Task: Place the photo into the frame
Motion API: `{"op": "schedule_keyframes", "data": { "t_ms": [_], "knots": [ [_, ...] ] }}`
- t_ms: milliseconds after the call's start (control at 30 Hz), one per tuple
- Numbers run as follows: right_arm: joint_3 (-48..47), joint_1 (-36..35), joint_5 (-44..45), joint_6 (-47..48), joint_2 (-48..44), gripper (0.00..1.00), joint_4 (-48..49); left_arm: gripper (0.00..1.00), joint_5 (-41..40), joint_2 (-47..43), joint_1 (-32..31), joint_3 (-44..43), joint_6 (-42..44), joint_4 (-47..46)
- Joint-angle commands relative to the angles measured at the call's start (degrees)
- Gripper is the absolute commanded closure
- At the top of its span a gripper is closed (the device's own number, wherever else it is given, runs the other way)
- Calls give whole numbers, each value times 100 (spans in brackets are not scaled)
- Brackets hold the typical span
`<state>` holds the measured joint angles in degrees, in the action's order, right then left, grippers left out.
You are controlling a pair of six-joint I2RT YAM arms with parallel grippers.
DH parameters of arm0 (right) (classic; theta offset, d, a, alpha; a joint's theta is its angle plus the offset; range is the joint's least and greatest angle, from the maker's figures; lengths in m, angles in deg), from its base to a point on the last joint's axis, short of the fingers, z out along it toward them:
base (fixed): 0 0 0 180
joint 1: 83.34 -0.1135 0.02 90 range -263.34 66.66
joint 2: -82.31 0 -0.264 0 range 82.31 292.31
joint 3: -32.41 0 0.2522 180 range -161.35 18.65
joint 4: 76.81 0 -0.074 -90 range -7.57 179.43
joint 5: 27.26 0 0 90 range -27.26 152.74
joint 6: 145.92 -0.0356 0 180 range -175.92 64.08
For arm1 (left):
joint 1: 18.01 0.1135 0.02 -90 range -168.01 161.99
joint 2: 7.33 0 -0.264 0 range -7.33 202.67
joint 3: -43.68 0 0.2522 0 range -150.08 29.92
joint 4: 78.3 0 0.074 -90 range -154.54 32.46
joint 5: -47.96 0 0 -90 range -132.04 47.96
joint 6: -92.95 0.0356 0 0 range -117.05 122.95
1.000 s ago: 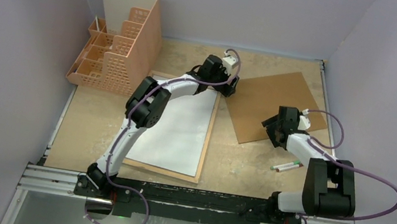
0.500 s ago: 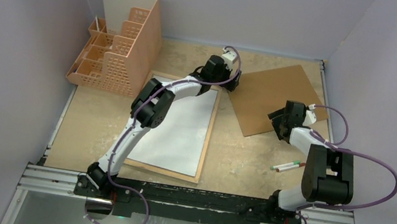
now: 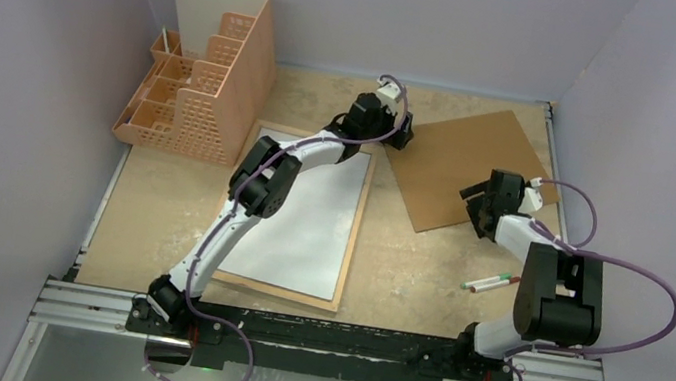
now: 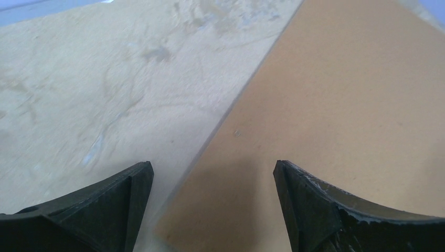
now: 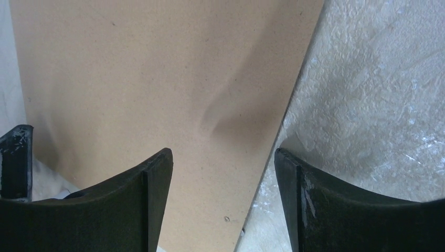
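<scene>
The frame lies back-up on the table, its light wood rim showing. The photo lies inside it with its plain white reverse up. A brown hardboard backing sheet lies to the right of the frame. My left gripper is open over the sheet's left corner; in the left wrist view the gripper straddles that corner of the hardboard. My right gripper is open at the sheet's near edge; in the right wrist view the gripper straddles the edge of the hardboard.
A peach plastic organiser stands at the back left with a white perforated board in it. Two pens lie near the right arm. Grey walls close in the left, back and right sides.
My left gripper has moved right, off the frame's far corner to the hardboard's corner. My right gripper has moved away and right to the hardboard's near edge. The hardboard has shifted slightly.
</scene>
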<state>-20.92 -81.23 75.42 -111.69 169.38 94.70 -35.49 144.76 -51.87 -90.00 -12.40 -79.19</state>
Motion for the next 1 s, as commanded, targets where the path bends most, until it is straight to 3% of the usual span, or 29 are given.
{"op": "schedule_keyframes", "data": {
  "t_ms": [0, 167, 367, 533, 700, 967],
  "knots": [
    [127, 136, 173, -79, 525, 25, -813, 12, 839, 447, 24, -541, -393, 136],
    [-43, 158, -74, 271, 706, 26, -408, 32, 1088, 64, 40, 238, -507, 178],
    [-29, 201, -14, 621, 757, 27, -32, 45, 1317, -668, 38, 1143, -559, 464],
    [-195, 298, -218, 850, 994, 27, 169, 47, 1622, -982, 35, 1422, -578, 645],
    [-630, 469, -539, 1109, 1236, 28, 144, 48, 1900, -800, 38, 1141, -527, 1097],
    [-1309, 870, -823, 1875, 1613, 30, 24, 50, 2386, -620, -53, 1067, -650, 1046]
  ]
}}
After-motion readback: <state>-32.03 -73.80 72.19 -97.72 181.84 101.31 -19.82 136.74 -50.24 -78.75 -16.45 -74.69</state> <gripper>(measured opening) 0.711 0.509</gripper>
